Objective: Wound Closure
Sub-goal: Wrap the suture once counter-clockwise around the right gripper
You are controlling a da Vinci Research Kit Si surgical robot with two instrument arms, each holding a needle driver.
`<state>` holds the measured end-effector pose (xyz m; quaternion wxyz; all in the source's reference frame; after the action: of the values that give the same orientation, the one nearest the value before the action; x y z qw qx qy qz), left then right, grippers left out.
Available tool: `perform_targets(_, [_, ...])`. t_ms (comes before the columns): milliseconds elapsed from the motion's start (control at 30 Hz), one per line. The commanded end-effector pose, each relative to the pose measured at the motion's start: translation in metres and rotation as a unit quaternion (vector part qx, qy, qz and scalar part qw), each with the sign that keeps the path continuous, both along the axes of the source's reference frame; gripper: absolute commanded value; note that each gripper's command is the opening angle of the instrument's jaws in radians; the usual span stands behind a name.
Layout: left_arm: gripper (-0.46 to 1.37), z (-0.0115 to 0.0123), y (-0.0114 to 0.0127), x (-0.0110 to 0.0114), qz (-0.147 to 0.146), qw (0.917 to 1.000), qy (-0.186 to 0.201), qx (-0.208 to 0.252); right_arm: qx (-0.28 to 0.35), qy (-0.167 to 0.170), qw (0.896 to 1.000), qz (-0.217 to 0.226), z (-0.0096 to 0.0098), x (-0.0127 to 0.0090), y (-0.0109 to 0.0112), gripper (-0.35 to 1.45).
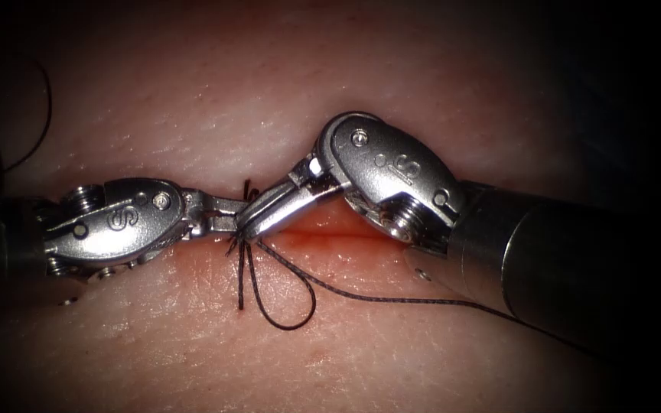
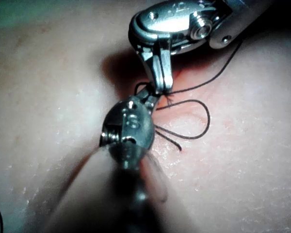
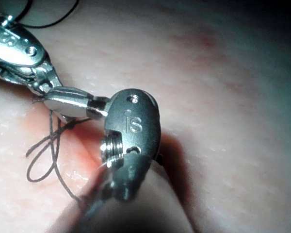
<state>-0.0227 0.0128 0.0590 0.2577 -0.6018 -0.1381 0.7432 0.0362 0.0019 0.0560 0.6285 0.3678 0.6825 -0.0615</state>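
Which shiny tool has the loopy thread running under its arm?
The right tool, entering from the right: thread trails beneath its shaft. The left tool has none.

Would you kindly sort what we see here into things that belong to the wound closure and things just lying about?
In the job:
- tissue with its cut
- thread, looped below the knot at the cut
- left gripper, slightly open at the knot
- right gripper, shut at the knot

Lying about:
- loose thread at the far left
- red fluid by the cut

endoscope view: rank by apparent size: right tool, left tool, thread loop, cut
1. Right tool, nearer the camera, so maybe flattered.
2. Left tool.
3. Thread loop and visible cut: alike, not ranked.
Both claws meet at the thread knot over the cut.
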Motion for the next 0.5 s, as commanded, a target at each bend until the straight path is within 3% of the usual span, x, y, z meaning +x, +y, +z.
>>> perform_targets(33, [-0.35, -0.0001, 0.0000, 0.0001, 0.002, 1.0000, -0.001, -0.001, 0.000, -0.001, 1.000, 0.003, 0.0000, 0.0000, 0.0000, -0.34])
perform_targets(500, [-0.35, -0.0007, -0.0004, 0.0008, 0.012, 0.9998, -0.004, -0.014, 0.000, -0.001, 1.000, 0.003, 0.0000, 0.0000, 0.0000, -0.34])
